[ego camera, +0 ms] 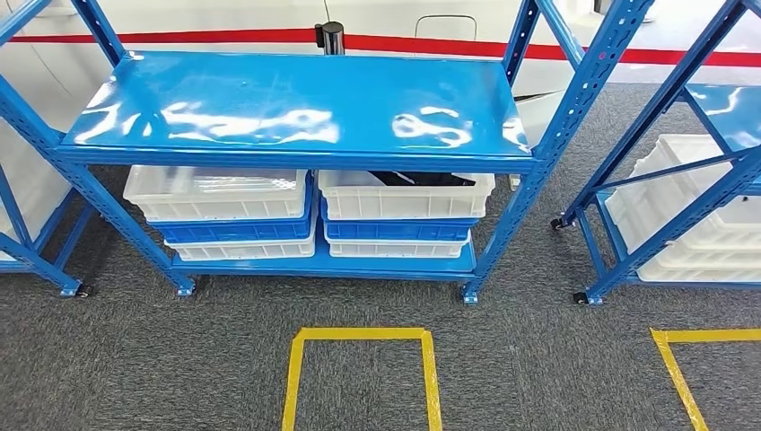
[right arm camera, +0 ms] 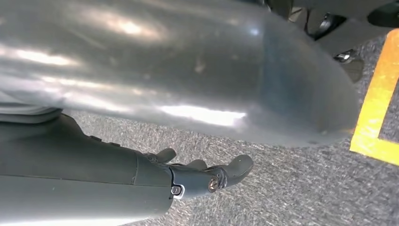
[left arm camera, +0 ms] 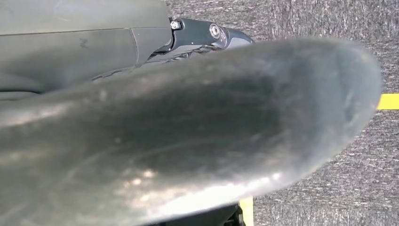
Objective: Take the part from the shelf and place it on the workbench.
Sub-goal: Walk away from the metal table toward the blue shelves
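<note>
Finds, from the head view, the dark part [ego camera: 422, 179] down in the upper right white crate [ego camera: 406, 202] on the lower level of the blue shelf [ego camera: 296, 103], stretched side to side along the crate and mostly hidden by its rim, so cannot tell which end points where. Sees at the right wrist the right hand [right arm camera: 197, 179] over grey carpet [right arm camera: 282, 188] near yellow tape [right arm camera: 376, 108], dark fingers [right arm camera: 237, 165] loosely apart and holding nothing. Meets at the left wrist the left hand [left arm camera: 188, 132], thumb blocking the fingers, so cannot tell whether spread or curled.
</note>
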Available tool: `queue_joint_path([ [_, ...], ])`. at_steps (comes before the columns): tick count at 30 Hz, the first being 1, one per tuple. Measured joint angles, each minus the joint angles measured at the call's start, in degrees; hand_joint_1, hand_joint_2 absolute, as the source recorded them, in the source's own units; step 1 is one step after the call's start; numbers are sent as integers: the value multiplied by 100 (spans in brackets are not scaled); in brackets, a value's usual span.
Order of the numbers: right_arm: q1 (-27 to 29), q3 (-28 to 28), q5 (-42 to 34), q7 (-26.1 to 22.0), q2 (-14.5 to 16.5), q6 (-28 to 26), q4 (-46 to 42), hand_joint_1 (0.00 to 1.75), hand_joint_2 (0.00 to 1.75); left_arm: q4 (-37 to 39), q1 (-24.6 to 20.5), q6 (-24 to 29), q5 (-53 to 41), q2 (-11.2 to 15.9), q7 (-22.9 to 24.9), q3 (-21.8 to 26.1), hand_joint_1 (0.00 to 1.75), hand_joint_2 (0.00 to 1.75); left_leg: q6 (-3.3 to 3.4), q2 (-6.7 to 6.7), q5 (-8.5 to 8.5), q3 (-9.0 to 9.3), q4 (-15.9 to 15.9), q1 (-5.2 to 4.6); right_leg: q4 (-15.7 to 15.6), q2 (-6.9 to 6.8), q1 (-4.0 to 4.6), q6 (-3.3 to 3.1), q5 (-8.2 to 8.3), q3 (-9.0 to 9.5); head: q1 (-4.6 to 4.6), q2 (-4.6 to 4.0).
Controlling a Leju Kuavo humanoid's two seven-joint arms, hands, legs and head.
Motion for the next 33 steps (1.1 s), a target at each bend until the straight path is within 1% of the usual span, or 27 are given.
queue_joint_path([
  [1,-4,0,-1,1,-5,-1,0,0,0,0,0,0,0,-3,1,0,0,0,-31,-6,-4,9,3,14,-397,-12,-25,69,179,188,2,0],
  [2,-12,0,-1,1,-6,-2,1,0,0,-1,0,0,0,-4,1,0,0,0,-75,-11,-11,17,9,17,-814,-31,-45,115,342,384,8,0],
  [3,-20,0,1,1,-3,-2,2,0,0,-1,-1,1,0,-2,2,0,0,0,-123,-14,-25,23,16,9,-1148,-36,-51,116,462,544,14,0],
  [4,-26,0,3,1,2,-2,3,0,0,-2,-2,1,0,0,2,0,0,0,-169,-13,-33,26,19,-5,-1337,-38,-49,79,526,638,11,0],
  [7,-30,0,4,1,3,-5,4,0,0,-2,-2,2,0,5,3,0,0,0,-274,-7,-28,30,0,4,-1375,-15,-17,-101,560,656,-4,0],
  [8,-29,-1,5,1,3,-6,4,0,0,-2,-2,2,0,5,4,0,0,0,-300,-4,-60,17,38,21,-1375,-10,-20,-144,568,656,-3,0],
  [9,-29,-1,5,1,4,-6,4,0,0,-2,-3,2,0,6,4,0,0,0,-321,0,-149,-37,168,32,-1380,-5,-27,-182,574,660,-7,0],
  [10,-29,-1,6,1,5,-6,4,0,0,-2,-4,2,0,7,4,0,0,0,-334,3,-300,-147,413,38,-1385,0,-32,-217,578,667,-8,0],
  [12,-29,-2,7,1,8,-6,5,0,0,-2,-4,2,0,6,6,0,0,0,-336,5,-661,-508,1160,34,-1383,11,0,-258,568,671,-10,0],
  [13,-28,-2,8,1,7,-6,6,0,0,-1,-1,2,0,5,7,0,0,0,-330,5,-753,-662,1457,33,-1383,25,17,-274,563,675,-7,0],
  [14,-27,-2,9,1,7,-6,6,0,0,-1,2,2,0,5,8,0,0,0,-317,4,-734,-735,1580,33,-1382,49,31,-282,557,684,-7,0],
  [15,-27,-2,11,1,6,-6,6,0,0,0,5,2,0,5,9,0,0,0,-299,0,-605,-695,1479,32,-1381,83,40,-287,553,698,-6,0],
  [17,-33,-2,17,1,7,-6,6,0,0,0,7,3,0,7,9,1,0,0,-250,-81,-220,-382,827,31,-1381,161,45,-287,540,733,-8,0],
  [18,-39,-2,22,1,9,-7,6,0,0,0,7,7,0,8,10,2,0,0,-233,-140,-98,-219,486,28,-1371,199,62,-274,529,738,-7,0],
  [19,-41,-2,30,2,12,-7,6,0,0,0,4,13,1,9,16,4,0,0,-222,-189,-39,-113,259,19,-1369,226,68,-251,524,731,-7,0],
  [20,-40,-2,38,2,12,-8,7,0,0,0,-1,22,2,8,25,7,0,0,-212,-218,-42,-68,149,2,-1373,248,70,-219,520,718,-8,0],
  [21,-38,-2,43,3,13,-8,7,0,0,0,-8,31,2,6,34,10,0,0,-199,-206,-53,-62,119,-17,-1383,266,70,-183,524,707,-7,0],
  [23,-31,-2,50,4,9,-8,7,0,0,0,-15,45,4,-7,56,19,0,0,-132,-170,-29,-47,80,-15,-1368,253,63,-120,503,671,-3,0],
  [24,-34,-2,61,5,9,-8,7,0,0,0,-15,56,9,-11,70,25,0,0,-93,-150,-12,-34,53,-6,-1246,205,68,-111,435,605,4,0],
  [25,-38,-1,79,5,8,-9,7,0,0,0,-15,68,15,-15,91,31,0,0,-61,-126,-1,-22,29,2,-998,145,77,-118,313,476,9,0],
  [27,-45,2,124,8,10,-16,7,0,0,0,-14,92,29,-15,144,49,0,0,-26,-84,-4,-25,26,-19,-236,45,77,-153,1,86,12,0],
  [28,-43,2,140,13,10,-24,7,0,0,0,-14,98,35,-16,179,62,0,0,-21,-68,-8,-28,27,-31,95,30,77,-152,-103,-89,9,0],
  [29,-39,2,151,21,10,-34,7,0,0,0,-14,104,39,-20,210,73,0,44,-17,-58,-11,-28,27,-40,238,25,78,-129,-118,-172,10,0],
  [30,-35,2,160,31,9,-46,7,0,0,0,-14,110,44,-23,237,84,0,87,-16,-52,-12,-26,27,-48,152,23,80,-92,-44,-141,13,0],
  [31,-35,2,172,38,7,-58,7,0,0,0,-14,115,46,-30,255,90,0,131,-17,-50,-13,-20,27,-54,-166,19,84,-55,104,11,12,0],
  [32,-38,2,183,43,3,-72,7,0,0,0,-14,119,50,-39,267,92,0,175,-18,-50,-13,-13,27,-58,-616,6,94,-36,274,239,15,0],
  [33,-45,2,193,45,-3,-87,7,0,44,0,-15,121,55,-48,275,95,0,175,-28,-49,-18,-8,31,-75,-1016,-7,112,-47,415,437,10,0],
])
